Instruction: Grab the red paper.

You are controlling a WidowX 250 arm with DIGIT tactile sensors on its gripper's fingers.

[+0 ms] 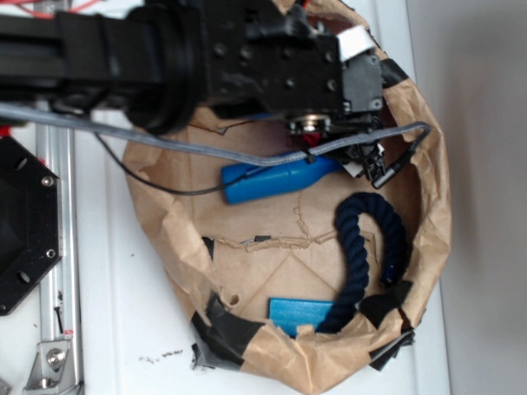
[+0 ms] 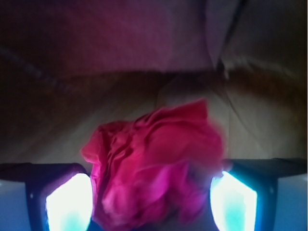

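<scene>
Crumpled bright red tissue paper (image 2: pixel 156 168) fills the gap between the pincer (image 2: pixel 151 202) fingers, low inside the brown paper basket (image 1: pixel 428 214). Contact looks close but unclear; closing and lifting probably remain.

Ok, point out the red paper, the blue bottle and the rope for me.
red paper (image 2: pixel 156 163), wrist view, on the crumpled middle folds between the fingers.
blue bottle (image 1: pixel 272 181), exterior view, on the body below the arm.
rope (image 1: pixel 362 247), exterior view, on the dark braided curve at right.
</scene>
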